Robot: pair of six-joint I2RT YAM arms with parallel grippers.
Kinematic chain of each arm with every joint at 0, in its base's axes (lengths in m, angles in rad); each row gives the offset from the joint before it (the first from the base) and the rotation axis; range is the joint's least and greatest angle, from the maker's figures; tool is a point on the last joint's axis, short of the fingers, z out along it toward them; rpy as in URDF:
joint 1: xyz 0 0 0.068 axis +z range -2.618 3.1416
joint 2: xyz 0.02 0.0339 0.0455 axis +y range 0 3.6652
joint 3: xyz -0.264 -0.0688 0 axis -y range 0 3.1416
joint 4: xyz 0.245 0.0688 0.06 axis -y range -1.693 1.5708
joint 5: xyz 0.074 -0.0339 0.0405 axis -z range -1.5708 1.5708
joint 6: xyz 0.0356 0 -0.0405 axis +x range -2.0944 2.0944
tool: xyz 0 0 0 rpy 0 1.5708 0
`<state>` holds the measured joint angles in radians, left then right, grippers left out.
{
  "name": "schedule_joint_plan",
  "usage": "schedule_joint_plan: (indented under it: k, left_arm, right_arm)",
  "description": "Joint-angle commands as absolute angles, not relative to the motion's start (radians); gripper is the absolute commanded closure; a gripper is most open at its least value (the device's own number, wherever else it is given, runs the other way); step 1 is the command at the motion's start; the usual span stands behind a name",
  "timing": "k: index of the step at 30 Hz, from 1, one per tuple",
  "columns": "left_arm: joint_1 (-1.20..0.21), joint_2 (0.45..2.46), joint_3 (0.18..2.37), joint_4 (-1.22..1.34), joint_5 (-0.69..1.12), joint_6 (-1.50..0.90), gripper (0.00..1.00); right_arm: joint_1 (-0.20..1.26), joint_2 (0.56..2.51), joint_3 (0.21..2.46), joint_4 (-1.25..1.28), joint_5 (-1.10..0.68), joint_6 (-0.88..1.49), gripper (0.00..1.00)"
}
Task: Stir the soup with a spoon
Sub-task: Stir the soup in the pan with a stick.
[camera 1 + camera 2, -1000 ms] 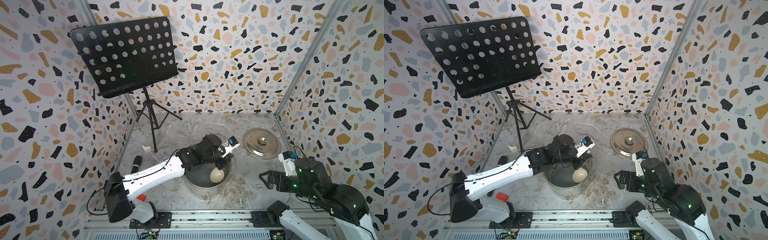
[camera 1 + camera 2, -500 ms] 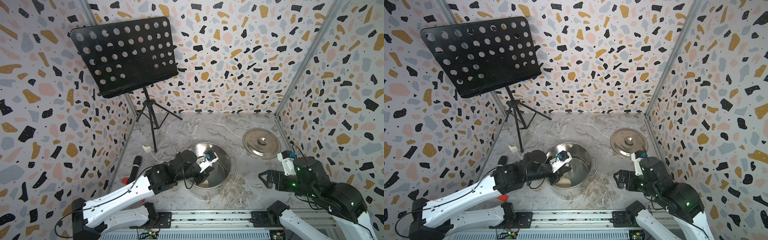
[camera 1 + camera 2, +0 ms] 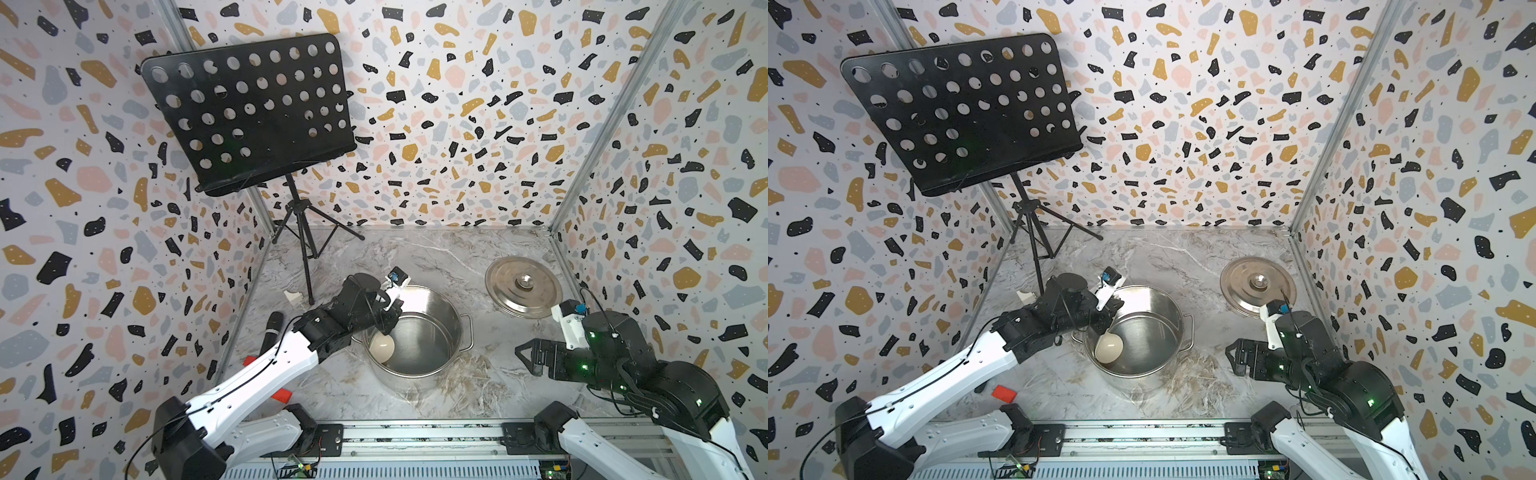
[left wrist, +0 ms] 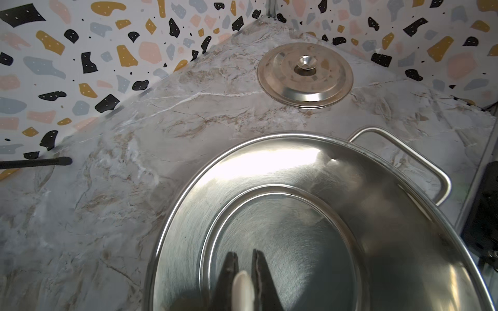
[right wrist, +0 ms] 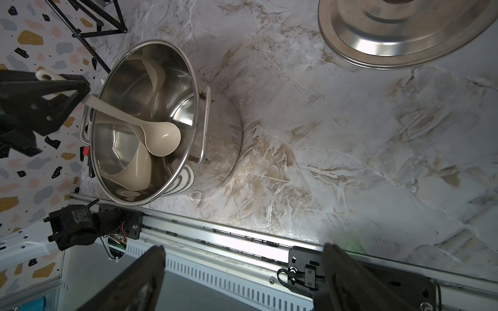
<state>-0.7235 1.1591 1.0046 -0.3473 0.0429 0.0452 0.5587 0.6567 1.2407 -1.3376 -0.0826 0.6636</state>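
Left pincer (image 3: 386, 326), clenched on the slim handle of the spoon (image 3: 381, 347), is poised at the left rim of the pot (image 3: 442, 309). In the left wrist view its fingers (image 4: 231, 269) flank the cream handle. The spoon slants down into the pot, its round bowl low against the near-left wall of the shiny steel inside. Whether it touches the bottom cannot be told. The pot stands upright on the marble bench (image 3: 415, 257), towards the front. Right pincer (image 3: 524, 358), released with its jaws wide and grasping nothing, hovers right of the pot, well apart from it. The lid (image 3: 503, 291) lies flat, knob up, behind that pincer. A microphone (image 3: 272, 332) lies by the left wall, and a music stand (image 3: 249, 112) occupies the back left.
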Motion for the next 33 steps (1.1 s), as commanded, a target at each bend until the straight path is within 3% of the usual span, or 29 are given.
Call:
schedule_joint_plan:
  k: [1, 8, 17, 25, 33]
  left_arm:
    - [-0.713, 1.228, 1.103, -0.246, 0.055, 0.070, 1.00]
    - [-0.736, 1.405, 1.244, -0.196, 0.154, 0.038, 1.00]
    - [-0.900, 1.490, 1.311, -0.158, 0.169, 0.035, 1.00]
    - [-1.046, 1.388, 1.181, -0.207, 0.212, 0.046, 1.00]
    - [-1.076, 1.150, 0.996, -0.337, 0.154, 0.044, 1.00]
  right_arm:
    - [0.560, 0.667, 1.253, -1.339, -0.087, 0.652, 0.04]
    - [0.560, 0.653, 1.253, -1.350, -0.080, 0.662, 0.05]
    - [0.561, 0.629, 1.252, -1.369, -0.063, 0.676, 0.05]
    - [0.560, 0.617, 1.245, -1.376, -0.060, 0.678, 0.04]
    - [0.560, 0.628, 1.238, -1.374, -0.067, 0.667, 0.05]
